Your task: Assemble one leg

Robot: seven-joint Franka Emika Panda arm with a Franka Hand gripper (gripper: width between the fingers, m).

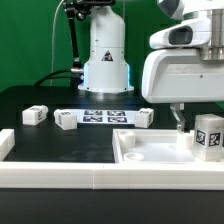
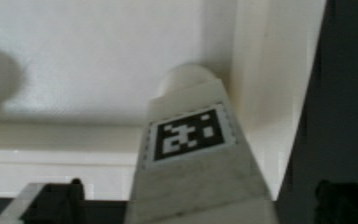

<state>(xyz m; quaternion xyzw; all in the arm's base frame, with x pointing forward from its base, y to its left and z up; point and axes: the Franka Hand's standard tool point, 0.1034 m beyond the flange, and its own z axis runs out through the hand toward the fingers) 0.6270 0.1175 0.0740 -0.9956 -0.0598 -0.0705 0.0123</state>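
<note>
A white leg point(image 1: 208, 135) with a black-and-white tag stands upright in the near right corner of the large white recessed panel point(image 1: 160, 152). My gripper point(image 1: 197, 125) is low over that corner with the leg between its fingers. In the wrist view the leg point(image 2: 194, 140) runs from between the jaws to the panel's corner point(image 2: 87, 100). One dark finger point(image 2: 51, 203) stands apart from the leg with a light gap showing; the other finger point(image 2: 345, 200) is close to the leg's side. The gripper point(image 2: 194, 203) looks open around the leg.
Three loose white legs lie on the black table: one point(image 1: 33, 115) at the exterior view's left, one point(image 1: 66, 120) beside it, one point(image 1: 146, 117) behind the panel. The marker board point(image 1: 105, 116) lies between them. The robot base point(image 1: 106, 60) stands behind. A white rail point(image 1: 60, 175) runs along the front.
</note>
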